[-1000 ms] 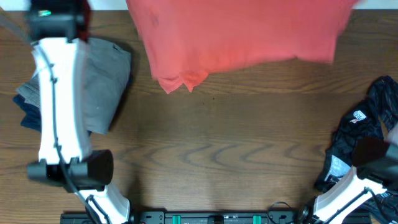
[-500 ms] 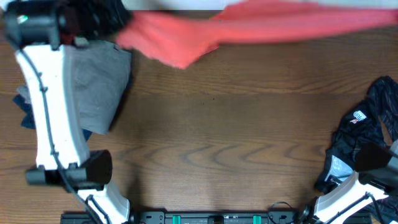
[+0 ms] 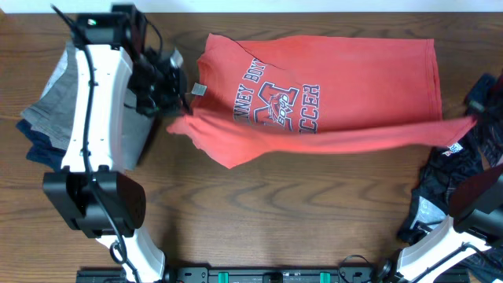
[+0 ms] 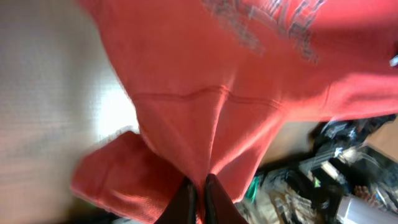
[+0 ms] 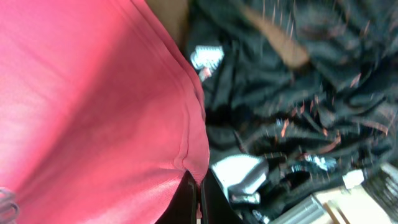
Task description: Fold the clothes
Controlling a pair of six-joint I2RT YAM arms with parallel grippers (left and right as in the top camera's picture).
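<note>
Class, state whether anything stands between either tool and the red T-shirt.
Nothing visible does. The left tool and the right tool are each shut on fabric of the T-shirt, at opposite ends.

Coral-red T-shirt (image 3: 354,86), print up, seemingly half-spread

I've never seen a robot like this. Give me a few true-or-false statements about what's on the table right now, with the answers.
1. The red T-shirt has its lettering facing up. True.
2. The left gripper and right gripper are both open, clear of the shirt. False: each is shut on a fold of its red fabric.
3. A grey garment lies under the left arm. True.
4. The dark garment lies beside the grey one. False: it is on the opposite side, by the right arm.
</note>
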